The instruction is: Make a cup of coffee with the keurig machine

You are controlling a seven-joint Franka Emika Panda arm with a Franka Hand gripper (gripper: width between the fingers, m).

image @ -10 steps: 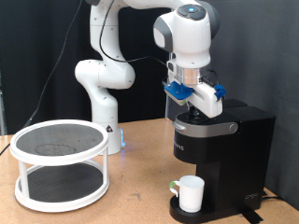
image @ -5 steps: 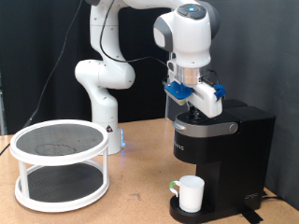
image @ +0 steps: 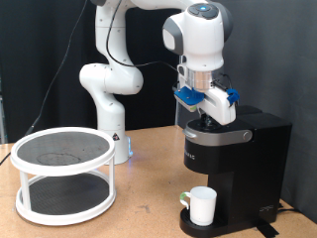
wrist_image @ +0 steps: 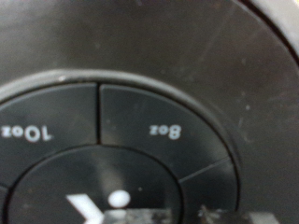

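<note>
- The gripper [image: 206, 121] sits pressed down at the top of the keurig machine [image: 236, 164], at the machine's end toward the exterior view's left; its fingers are hidden against the black lid, so whether they are spread or closed I cannot tell.
- The keurig machine is a black, boxy body with a rounded lid and a matte plastic look; a silver band runs around its upper edge; it stands at the exterior view's right on the brown wooden table [image: 149, 213].
- The wrist view looks straight down at close range onto the machine's control panel [wrist_image: 149, 140]; smooth dark plastic, divided by thin grooves into curved wedge buttons around a central round button; one wedge reads 8oz [wrist_image: 164, 131], its neighbour 10oz [wrist_image: 26, 133]; the picture is blurred.
- The cup [image: 202, 204], a small white cylinder with a greenish handle, stands upright on the machine's round drip base, beneath the overhanging head.
- A white two-tier round rack [image: 64, 174] with dark mesh shelves stands well apart at the exterior view's left.
</note>
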